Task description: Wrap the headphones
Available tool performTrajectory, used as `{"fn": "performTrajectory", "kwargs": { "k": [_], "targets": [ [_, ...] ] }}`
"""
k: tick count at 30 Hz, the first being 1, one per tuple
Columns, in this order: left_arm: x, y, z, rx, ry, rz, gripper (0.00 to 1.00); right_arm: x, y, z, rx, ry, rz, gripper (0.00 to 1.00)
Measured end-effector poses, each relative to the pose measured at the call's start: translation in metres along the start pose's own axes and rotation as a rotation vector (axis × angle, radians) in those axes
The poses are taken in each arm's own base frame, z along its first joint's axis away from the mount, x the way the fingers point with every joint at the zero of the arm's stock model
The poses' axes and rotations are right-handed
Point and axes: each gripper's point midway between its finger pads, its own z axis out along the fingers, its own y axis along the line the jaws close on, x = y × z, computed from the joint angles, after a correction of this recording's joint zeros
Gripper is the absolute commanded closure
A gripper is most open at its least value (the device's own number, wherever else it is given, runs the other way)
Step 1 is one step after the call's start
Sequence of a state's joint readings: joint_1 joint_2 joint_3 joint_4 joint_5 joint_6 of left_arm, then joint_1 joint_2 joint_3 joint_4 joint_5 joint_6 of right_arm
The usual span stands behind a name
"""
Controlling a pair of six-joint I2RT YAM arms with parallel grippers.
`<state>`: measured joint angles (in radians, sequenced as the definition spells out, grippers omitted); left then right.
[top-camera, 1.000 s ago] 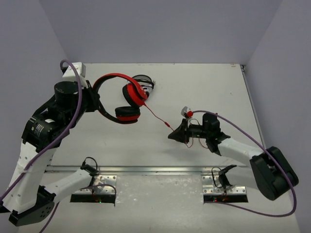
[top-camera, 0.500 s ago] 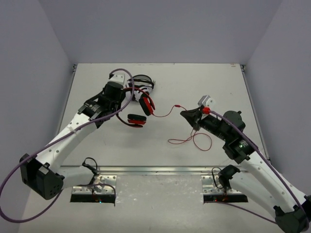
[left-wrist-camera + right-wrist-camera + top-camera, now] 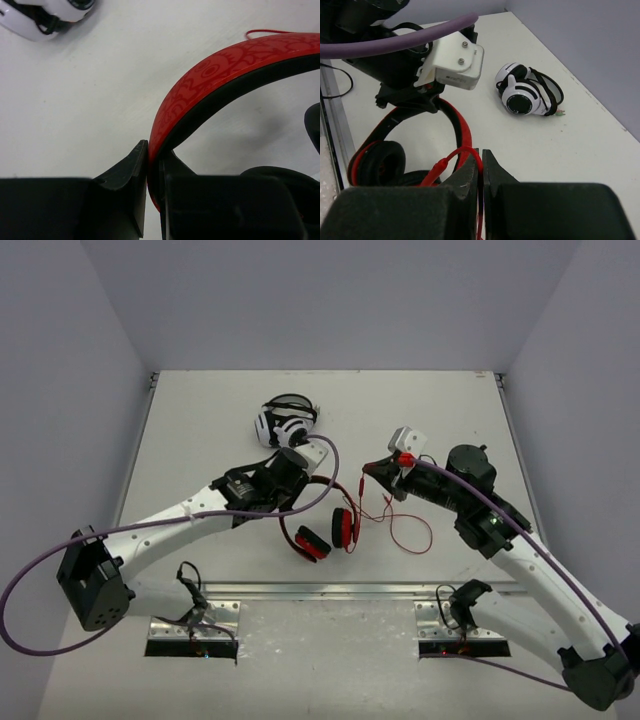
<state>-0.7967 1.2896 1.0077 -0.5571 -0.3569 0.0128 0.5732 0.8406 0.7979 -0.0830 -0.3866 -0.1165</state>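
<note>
The red headphones (image 3: 318, 523) hang near the table's middle front, their ear cups (image 3: 343, 529) low and their headband (image 3: 225, 70) arching up. My left gripper (image 3: 290, 483) is shut on the headband, which passes between its fingers (image 3: 125, 175). The thin red cord (image 3: 408, 530) trails right from the cups in loose loops. My right gripper (image 3: 375, 470) is shut on the cord near its in-line control, the cord pinched between the fingers (image 3: 470, 175). The headband also shows in the right wrist view (image 3: 462, 132).
White-and-black headphones (image 3: 283, 422) lie at the back centre, also in the right wrist view (image 3: 527, 95) and at the left wrist view's top left (image 3: 45, 15). A metal rail (image 3: 320, 590) runs along the near edge.
My left arm has carried the red headphones from the back left toward the middle front. My right gripper has moved up and back with the cord, whose loops have shifted.
</note>
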Motion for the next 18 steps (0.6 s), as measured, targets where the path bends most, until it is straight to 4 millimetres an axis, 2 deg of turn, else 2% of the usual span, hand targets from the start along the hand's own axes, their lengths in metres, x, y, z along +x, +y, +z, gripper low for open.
{"fn": "performTrajectory", "kwargs": {
  "k": [3,8,14,18],
  "targets": [
    [-0.001,-0.022,-0.009,0.092,-0.027,0.038,1.0,0.003,-0.002,0.003,-0.002,0.013,-0.01,0.99],
    [-0.008,-0.043,-0.025,0.193,-0.08,0.073,1.0,0.01,-0.008,0.012,0.01,0.044,-0.014,0.99],
    [-0.015,-0.053,-0.042,0.275,-0.134,0.078,1.0,0.028,-0.02,0.022,0.059,0.109,-0.002,0.99],
    [-0.016,-0.062,-0.048,0.319,-0.147,0.09,1.0,0.042,-0.04,0.028,0.163,0.164,0.028,0.99]
  ]
}}
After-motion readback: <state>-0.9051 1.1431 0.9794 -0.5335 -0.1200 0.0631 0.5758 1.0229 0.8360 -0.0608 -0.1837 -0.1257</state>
